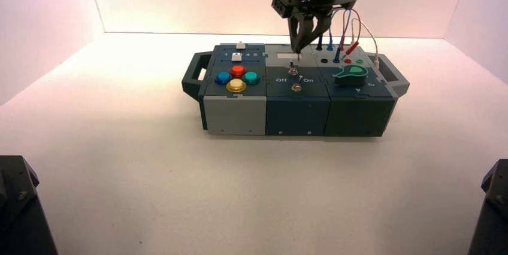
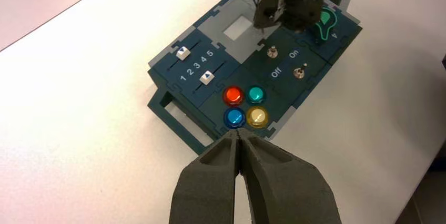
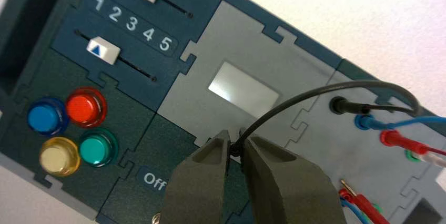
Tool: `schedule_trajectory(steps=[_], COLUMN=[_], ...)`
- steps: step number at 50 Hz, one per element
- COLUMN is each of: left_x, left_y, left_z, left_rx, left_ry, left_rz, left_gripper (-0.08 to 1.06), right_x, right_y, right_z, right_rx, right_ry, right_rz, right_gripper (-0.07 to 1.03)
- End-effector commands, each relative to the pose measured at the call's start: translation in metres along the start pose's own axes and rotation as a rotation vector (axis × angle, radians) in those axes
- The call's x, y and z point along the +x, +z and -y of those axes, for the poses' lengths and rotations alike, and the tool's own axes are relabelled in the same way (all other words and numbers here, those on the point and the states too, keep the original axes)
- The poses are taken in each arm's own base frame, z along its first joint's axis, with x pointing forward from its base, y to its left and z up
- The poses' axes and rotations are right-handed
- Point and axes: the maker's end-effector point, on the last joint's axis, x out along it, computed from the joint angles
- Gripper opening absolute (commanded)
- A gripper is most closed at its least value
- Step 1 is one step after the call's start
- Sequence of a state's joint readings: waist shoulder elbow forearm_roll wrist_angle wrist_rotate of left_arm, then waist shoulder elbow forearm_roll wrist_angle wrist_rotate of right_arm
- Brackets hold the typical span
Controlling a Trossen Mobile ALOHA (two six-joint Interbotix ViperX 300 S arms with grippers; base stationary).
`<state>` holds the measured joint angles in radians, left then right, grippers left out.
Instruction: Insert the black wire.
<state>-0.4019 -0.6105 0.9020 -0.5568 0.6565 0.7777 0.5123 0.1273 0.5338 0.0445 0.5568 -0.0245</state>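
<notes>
One end of the black wire (image 3: 315,91) sat plugged in a socket on the box (image 3: 294,61); the other was pinched in the right claw (image 3: 235,149) above the grey panel, uninserted. Left claw (image 2: 240,141) hovered closed, empty, high up off the box's left end. Lettering read "1 2 3 4 5", "Off", "On".

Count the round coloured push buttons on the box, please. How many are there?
4, in one cluster at the box's left end: red button nearest the sliders, blue button and green button in the middle, yellow button nearest the front edge. None seems hidden.
</notes>
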Motion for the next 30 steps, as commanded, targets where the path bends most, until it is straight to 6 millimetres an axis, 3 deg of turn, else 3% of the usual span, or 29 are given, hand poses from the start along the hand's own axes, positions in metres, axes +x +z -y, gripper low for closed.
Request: schedule_trajectory(steps=[1,30], left_x=[-0.004,-0.003], left_y=[0.008,0.009], left_z=[-0.004,-0.004], left_rx=[0.0,-0.003], left_ry=[0.014,0.012], left_rz=[0.024,0.024], left_gripper=[-0.03,-0.03], right_x=[-0.021,-0.031], right_y=[0.014,-0.008], right_z=[0.002,0.039], right_rx=[0.008,0.06], right_ry=[-0.003,-0.061], right_rz=[0.089,0.154], right_gripper=[-0.02,-0.02])
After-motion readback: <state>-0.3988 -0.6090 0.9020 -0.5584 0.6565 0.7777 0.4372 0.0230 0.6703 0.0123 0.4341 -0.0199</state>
